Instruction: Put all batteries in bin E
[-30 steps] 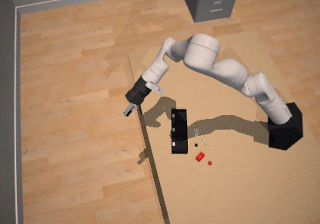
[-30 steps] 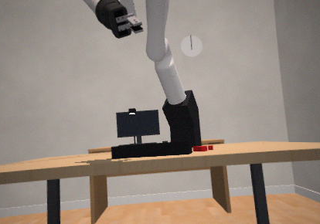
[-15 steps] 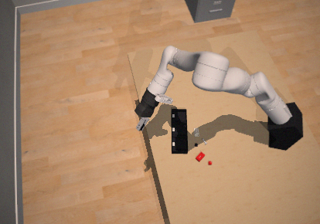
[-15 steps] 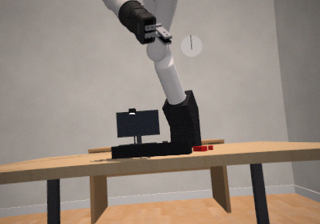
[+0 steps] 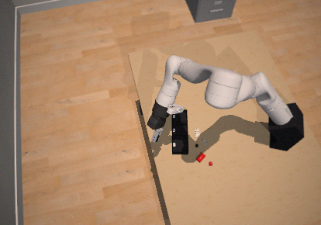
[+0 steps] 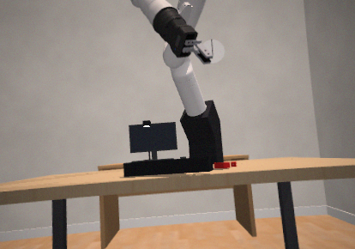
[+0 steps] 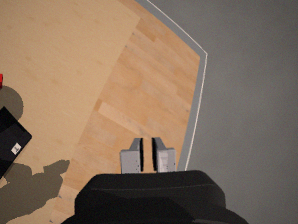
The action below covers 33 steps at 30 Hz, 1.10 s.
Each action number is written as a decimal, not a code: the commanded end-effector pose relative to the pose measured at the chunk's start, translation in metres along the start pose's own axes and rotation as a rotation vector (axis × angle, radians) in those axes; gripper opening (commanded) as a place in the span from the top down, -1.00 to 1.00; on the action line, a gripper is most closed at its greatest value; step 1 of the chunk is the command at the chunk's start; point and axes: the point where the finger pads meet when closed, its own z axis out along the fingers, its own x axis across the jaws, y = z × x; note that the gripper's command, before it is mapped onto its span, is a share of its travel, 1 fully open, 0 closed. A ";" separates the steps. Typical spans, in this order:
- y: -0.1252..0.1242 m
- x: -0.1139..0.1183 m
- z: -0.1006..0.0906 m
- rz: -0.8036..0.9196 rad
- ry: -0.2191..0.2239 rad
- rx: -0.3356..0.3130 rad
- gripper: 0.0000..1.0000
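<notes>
While the arm hangs high above the table (image 5: 232, 186), its gripper (image 7: 148, 153) stands nearly closed, holding nothing; black bins (image 5: 179, 133) below; red block (image 5: 201, 157) beside.

— What did the arm (image 5: 221, 83) look like?

— Smooth, rounded white segments with faint seam lines at the joints, rising from a blocky black base (image 5: 291, 133).

— And the end of it?

— A black wrist housing carried the gripper (image 7: 148, 156), which had two short, flat, light grey fingers standing close together.
</notes>
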 end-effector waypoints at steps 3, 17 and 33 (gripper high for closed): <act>-0.029 -0.011 0.007 -0.071 -0.049 0.019 0.39; -0.092 -0.074 0.009 -0.318 -0.249 0.084 0.39; -0.135 -0.157 -0.009 -0.622 -0.457 0.137 0.39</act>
